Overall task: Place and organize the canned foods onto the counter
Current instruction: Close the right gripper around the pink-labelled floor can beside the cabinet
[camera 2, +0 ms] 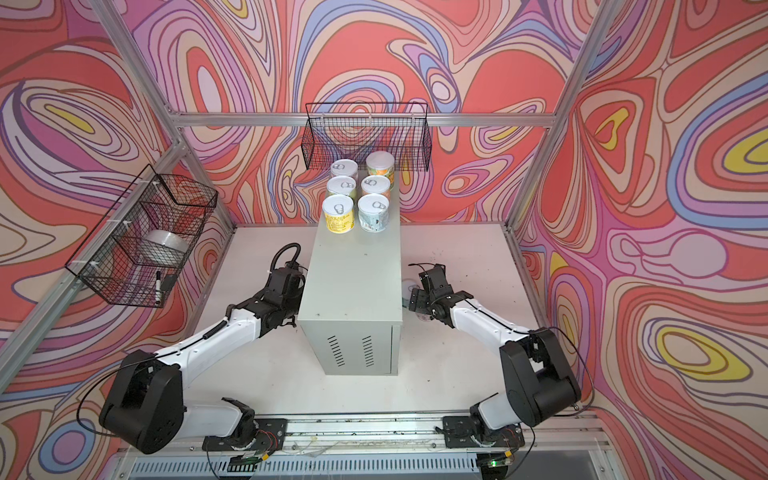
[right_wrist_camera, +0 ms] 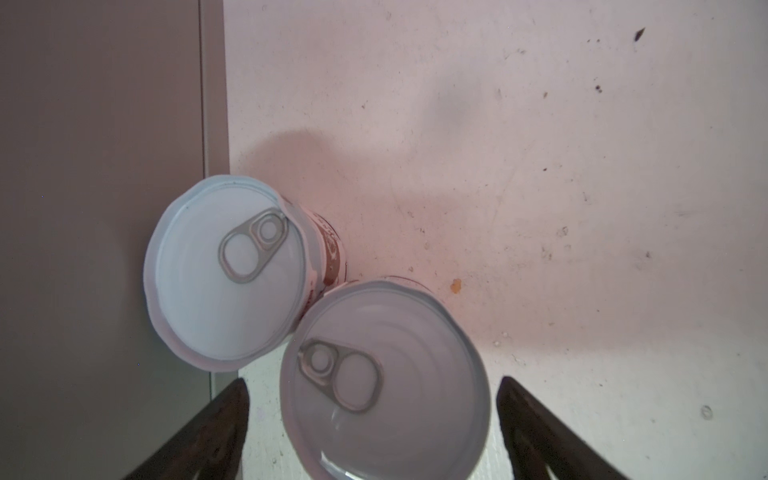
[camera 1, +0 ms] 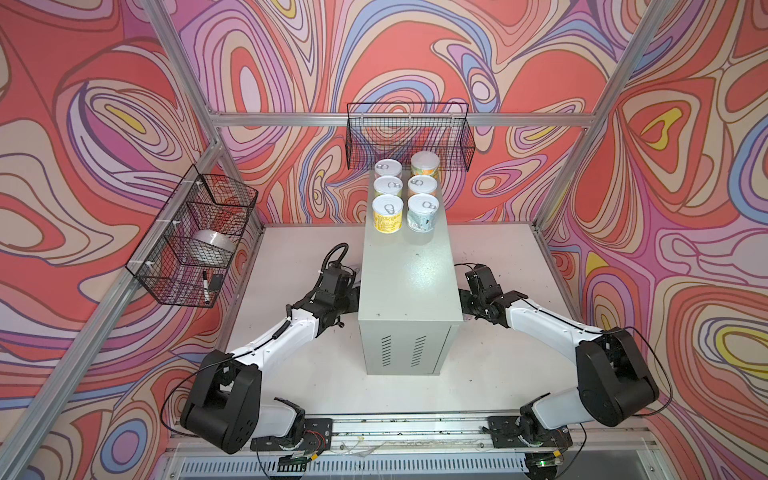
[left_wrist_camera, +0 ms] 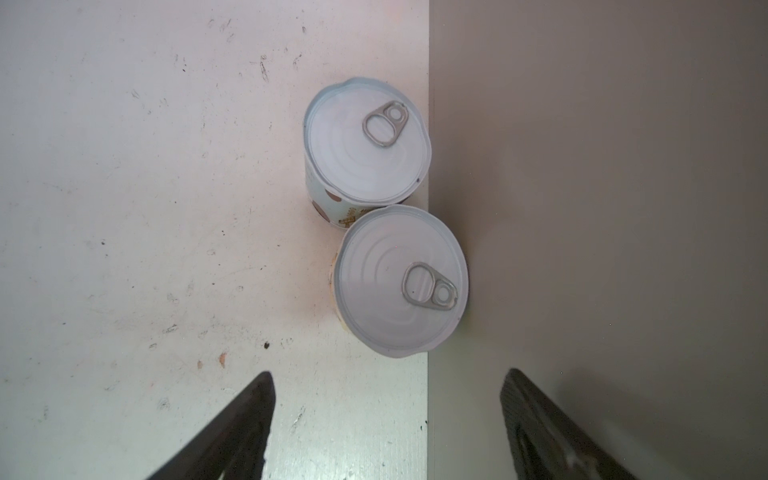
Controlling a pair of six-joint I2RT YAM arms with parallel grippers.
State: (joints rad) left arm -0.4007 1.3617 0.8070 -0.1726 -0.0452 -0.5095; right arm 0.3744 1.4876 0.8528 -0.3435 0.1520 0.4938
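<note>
Your counter (camera 1: 409, 282) already carries six upright tins in two rows of three at its far end, with the yellow can (camera 1: 387, 212) and the light blue can (camera 1: 423, 212) at the front of the rows and the orange can (camera 1: 425, 164) at the far corner. Four more are on the white table (left_wrist_camera: 124, 208) at the counter's foot. On the counter's left side, your left gripper (left_wrist_camera: 387, 372) hangs above the table with its jaws spread wide and nothing between them. Just ahead of it the spotted can (left_wrist_camera: 365, 151) and the plain can (left_wrist_camera: 401, 280) stand upright, touching each other, close against the counter's wall. On the counter's right side, your right gripper (right_wrist_camera: 372, 379) is spread wide too, one finger on either side of the nearest can (right_wrist_camera: 382, 407), with a small gap on each side and no grip. That tin touches the brown-labelled can (right_wrist_camera: 226, 274), which stands against the counter's wall.
</note>
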